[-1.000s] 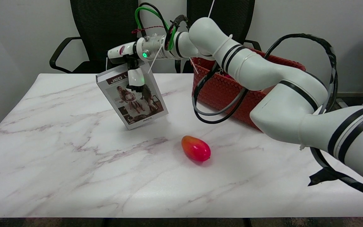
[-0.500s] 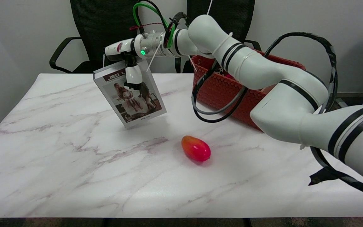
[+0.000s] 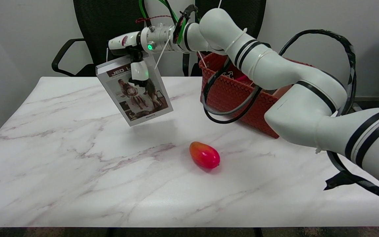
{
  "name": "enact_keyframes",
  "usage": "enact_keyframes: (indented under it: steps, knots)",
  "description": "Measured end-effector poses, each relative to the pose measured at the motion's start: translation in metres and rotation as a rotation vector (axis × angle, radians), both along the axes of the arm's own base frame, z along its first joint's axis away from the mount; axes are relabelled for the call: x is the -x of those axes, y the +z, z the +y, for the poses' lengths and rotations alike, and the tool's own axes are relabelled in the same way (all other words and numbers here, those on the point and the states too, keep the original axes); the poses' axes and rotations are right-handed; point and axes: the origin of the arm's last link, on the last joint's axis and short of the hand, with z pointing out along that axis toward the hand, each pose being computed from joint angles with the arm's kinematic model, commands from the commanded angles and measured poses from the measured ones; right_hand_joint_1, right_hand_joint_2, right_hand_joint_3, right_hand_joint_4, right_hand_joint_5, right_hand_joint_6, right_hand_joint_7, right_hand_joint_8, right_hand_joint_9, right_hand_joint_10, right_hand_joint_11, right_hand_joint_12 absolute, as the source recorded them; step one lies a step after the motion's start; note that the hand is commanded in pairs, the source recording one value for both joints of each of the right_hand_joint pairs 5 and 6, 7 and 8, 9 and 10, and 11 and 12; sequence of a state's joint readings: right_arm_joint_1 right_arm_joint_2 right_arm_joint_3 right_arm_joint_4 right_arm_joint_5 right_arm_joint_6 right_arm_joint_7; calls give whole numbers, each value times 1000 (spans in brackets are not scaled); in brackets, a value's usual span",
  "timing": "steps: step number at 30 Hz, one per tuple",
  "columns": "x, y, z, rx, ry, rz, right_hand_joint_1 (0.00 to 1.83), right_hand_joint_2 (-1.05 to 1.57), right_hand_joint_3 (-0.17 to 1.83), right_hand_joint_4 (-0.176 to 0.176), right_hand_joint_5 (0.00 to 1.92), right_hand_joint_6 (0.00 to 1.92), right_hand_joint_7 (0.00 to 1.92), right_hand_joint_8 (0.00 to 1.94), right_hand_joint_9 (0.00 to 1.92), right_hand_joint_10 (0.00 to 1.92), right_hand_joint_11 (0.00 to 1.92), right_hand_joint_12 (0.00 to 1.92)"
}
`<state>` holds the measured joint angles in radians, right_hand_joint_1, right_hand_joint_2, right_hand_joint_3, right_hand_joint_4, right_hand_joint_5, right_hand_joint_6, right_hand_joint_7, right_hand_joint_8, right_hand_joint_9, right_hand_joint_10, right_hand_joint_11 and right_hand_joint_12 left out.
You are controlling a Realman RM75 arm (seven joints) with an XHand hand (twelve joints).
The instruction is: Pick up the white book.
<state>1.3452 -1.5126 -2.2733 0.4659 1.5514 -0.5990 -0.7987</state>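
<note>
Lying nearest the camera on the white marbled desk, a red-orange mango rests alone, its long axis running from upper left to lower right. Entering from the lower right, the right arm crosses above the desk's right side, black cables looping beneath it. Beyond the mango and to its left, the book hangs in the air, clear of the desk, with a soft shadow on the marble beneath its lower edge. It is tilted, cover toward the camera, lower corner pointing down and right; the cover shows a dark red title band at the top and a photograph of figures below. The right hand grips the book at its upper edge: one white finger lies pressed down over the cover, while the rest of the hand sits above and behind the top edge. A green light glows at the wrist. Farther back on the right, a red woven basket stands on the desk, partly hidden by the arm. Behind the far edge stand two black chairs before a pale wall.
</note>
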Motion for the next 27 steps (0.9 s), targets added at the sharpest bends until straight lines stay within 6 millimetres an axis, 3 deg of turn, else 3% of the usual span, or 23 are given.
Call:
enact_keyframes:
  steps: [27]
  knots:
    - [-62, 30, 3, 9, 153, 58, 1357, 297, 1833, 0, 1011, 1011, 1409, 1409, 1518, 1518, 1498, 1498]
